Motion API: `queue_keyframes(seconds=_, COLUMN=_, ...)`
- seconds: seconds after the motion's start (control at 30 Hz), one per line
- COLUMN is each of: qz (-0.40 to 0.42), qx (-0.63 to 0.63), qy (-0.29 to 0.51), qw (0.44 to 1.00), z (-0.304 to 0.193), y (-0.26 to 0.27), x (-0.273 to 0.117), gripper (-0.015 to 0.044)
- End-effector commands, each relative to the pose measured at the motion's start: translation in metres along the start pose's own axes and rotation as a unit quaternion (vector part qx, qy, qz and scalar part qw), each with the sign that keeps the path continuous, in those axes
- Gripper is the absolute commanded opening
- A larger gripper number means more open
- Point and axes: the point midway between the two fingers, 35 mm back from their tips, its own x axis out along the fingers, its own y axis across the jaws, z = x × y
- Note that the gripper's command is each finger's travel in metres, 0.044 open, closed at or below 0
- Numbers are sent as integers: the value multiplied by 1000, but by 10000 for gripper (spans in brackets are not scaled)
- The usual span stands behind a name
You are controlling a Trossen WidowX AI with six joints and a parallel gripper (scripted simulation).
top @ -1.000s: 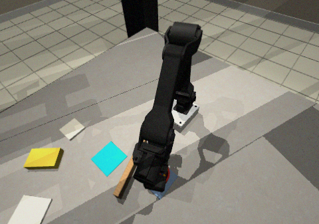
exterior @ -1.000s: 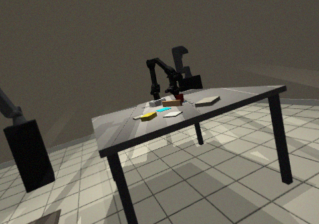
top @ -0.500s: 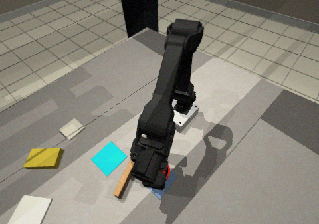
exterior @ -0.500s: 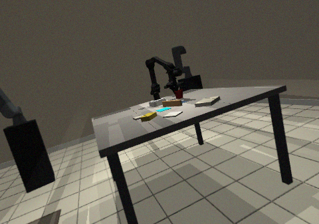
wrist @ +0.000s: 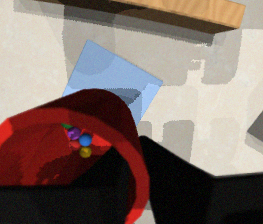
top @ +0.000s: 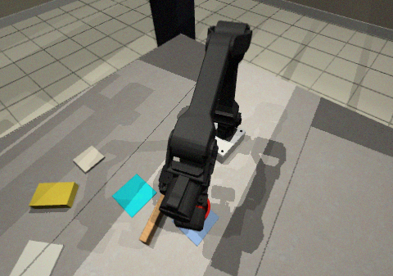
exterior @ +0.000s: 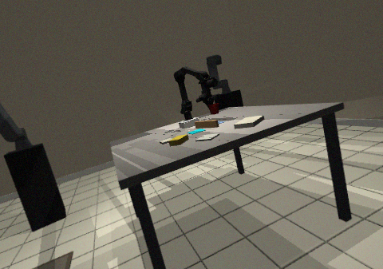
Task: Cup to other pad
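- Your gripper [top: 192,219] [exterior: 210,101] [wrist: 133,142] is pinching the wall of the red cup [top: 208,207] [exterior: 214,108] [wrist: 104,104], one finger inside it and the other outside.
- You have the cup raised off the table [top: 327,178] [exterior: 295,115] [wrist: 217,115], near the blue pad [top: 208,228] [exterior: 221,122] [wrist: 114,70].
- You can see marbles [wrist: 85,139] inside the cup, including purple, blue, yellow and green ones.
- Your other pad, the cyan one [top: 134,195] [exterior: 196,132], lies well apart from the cup.
- Between the two pads, you have a wooden bar [top: 151,228] [exterior: 207,124] [wrist: 197,12] on the table.
- The yellow block [top: 53,195] [exterior: 179,140] sits beyond the cyan pad, on the side away from the bar.
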Motion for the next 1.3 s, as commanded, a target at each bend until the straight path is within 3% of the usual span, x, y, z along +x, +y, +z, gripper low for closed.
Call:
queue_keyframes(seconds=0.0, qz=0, qx=0, qy=0, qw=1000, z=0, y=0, x=0, gripper=0)
queue_keyframes(seconds=0.5, qz=0, qx=0, qy=0, qw=1000, z=2, y=0, x=0, gripper=0)
queue_keyframes(seconds=1.27, qz=-1, qx=1, qy=-4, qw=1000, z=48, y=-9, x=-1, gripper=0)
